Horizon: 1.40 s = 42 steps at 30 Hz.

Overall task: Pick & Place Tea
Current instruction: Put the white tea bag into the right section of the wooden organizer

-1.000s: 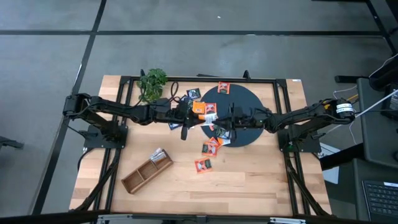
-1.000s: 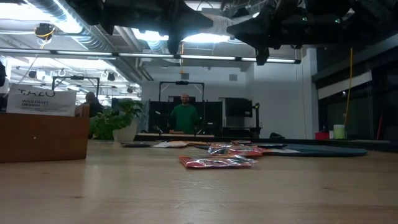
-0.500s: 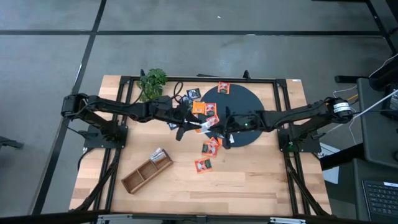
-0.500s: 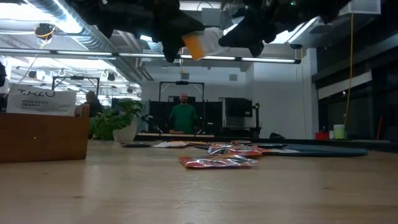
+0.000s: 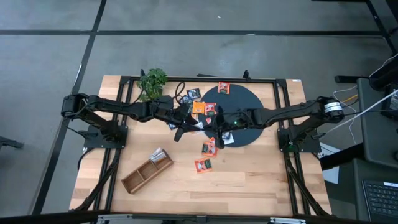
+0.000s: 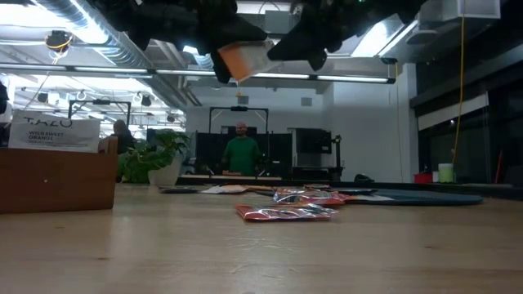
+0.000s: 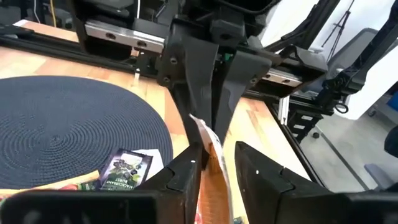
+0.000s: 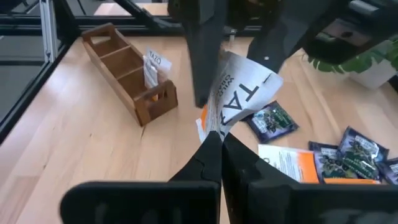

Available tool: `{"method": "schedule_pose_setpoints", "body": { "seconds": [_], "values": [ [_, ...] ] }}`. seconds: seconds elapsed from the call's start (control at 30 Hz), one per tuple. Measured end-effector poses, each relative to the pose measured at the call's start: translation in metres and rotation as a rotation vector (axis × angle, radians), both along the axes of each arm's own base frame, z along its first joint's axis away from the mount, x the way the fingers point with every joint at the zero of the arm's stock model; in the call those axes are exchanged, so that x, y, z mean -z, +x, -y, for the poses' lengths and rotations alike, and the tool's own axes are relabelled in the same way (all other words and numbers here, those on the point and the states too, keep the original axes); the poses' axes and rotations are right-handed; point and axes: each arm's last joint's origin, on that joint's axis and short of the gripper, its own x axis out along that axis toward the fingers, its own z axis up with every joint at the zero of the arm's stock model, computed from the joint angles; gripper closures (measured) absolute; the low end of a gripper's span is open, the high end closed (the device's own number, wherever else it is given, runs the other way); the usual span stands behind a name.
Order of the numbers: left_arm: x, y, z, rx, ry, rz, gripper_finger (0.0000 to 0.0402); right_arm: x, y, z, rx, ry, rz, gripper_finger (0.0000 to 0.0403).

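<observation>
**Two grippers, one tea sachet**

Where the two arms meet in the high view, the left gripper (image 5: 185, 126) and right gripper (image 5: 217, 133) sit close together above the worktop (image 5: 249, 174), beside the dark disc (image 5: 249, 99). More sachets (image 5: 203, 164) lie below them.

In the low view, an orange and white tea sachet (image 6: 241, 59) hangs high in the air between both grippers.

In the left wrist view, the left jaws stand a little apart around the sachet (image 7: 211, 155).

In the right wrist view, the right jaws are pinched tight on the sachet (image 8: 239, 99), with the wooden tray (image 8: 127, 74) off to one side.
</observation>
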Motion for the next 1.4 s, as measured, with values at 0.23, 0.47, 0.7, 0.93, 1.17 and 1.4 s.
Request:
{"method": "schedule_pose_setpoints", "body": {
  "seconds": [0.23, 0.47, 0.7, 0.93, 1.17, 1.4],
  "values": [
    [-0.008, -0.008, -0.010, 0.006, -0.004, 0.016, 0.0319, 0.001, 0.000, 0.000, -0.014, -0.025, -0.011, 0.0402],
    [-0.050, -0.051, -0.034, -0.068, 0.013, 0.118, 0.0316, 0.003, -0.001, -0.007, -0.071, -0.024, -0.022, 0.0402],
    [-0.065, -0.069, -0.035, -0.103, -0.007, 0.144, 0.0316, 0.004, 0.039, -0.023, -0.181, -0.081, -0.111, 0.0403],
    [-0.065, -0.086, -0.034, -0.137, -0.082, 0.061, 0.0320, 0.005, 0.092, -0.038, -0.377, -0.139, -0.234, 0.0403],
    [-0.076, -0.113, -0.034, -0.191, -0.108, 0.064, 0.0320, -0.001, 0.134, -0.050, -0.488, -0.225, -0.285, 0.0403],
    [-0.076, -0.127, -0.032, -0.235, -0.218, 0.006, 0.0320, 0.000, 0.164, -0.065, -0.586, -0.319, -0.294, 0.0403]
  ]
}}
